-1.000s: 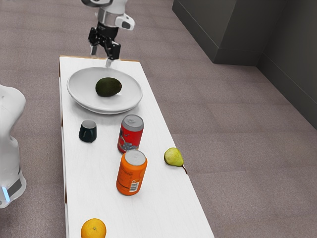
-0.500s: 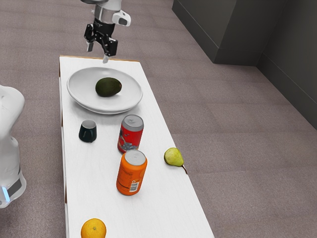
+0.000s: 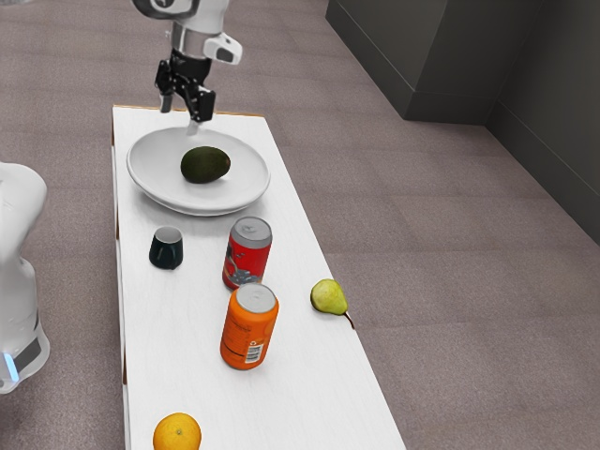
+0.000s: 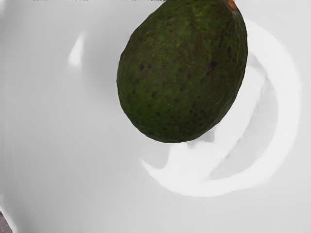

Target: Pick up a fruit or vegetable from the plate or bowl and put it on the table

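Avocado (image 3: 205, 165) sits in bowl (image 3: 148, 171); likely firm, fairly weighty, a bit slippery; best taken across its narrower width, mid-body; gripper (image 3: 179, 117) hangs above, fingers wide apart, holding nothing.

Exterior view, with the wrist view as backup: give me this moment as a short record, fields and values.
gripper: black gripper open, near the dish's far rim
target: avocado, in the white dish, ungrasped
cans: red can and orange can, upright on table
cup: small dark cup, near dish
loose fruit: pear, orange
task: not done
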`<action>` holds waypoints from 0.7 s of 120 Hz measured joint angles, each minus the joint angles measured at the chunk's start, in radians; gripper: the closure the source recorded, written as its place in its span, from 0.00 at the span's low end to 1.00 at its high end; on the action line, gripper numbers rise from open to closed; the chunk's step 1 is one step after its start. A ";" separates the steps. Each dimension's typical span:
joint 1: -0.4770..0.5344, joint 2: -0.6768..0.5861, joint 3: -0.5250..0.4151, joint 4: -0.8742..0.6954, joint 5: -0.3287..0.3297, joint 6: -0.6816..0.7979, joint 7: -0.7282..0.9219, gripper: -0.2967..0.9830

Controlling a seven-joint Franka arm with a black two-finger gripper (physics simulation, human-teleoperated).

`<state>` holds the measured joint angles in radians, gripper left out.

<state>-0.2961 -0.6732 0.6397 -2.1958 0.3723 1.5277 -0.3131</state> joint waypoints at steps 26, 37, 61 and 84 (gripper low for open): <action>0.052 0.000 -0.003 0.036 0.040 -0.016 0.008 0.24; 0.054 0.001 -0.005 0.050 0.066 -0.037 0.010 0.23; 0.047 0.001 -0.007 0.014 0.083 -0.058 0.010 0.23; 0.040 -0.023 -0.069 -0.011 0.048 -0.082 -0.003 0.23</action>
<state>-0.2557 -0.6959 0.5706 -2.2071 0.4207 1.4462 -0.3162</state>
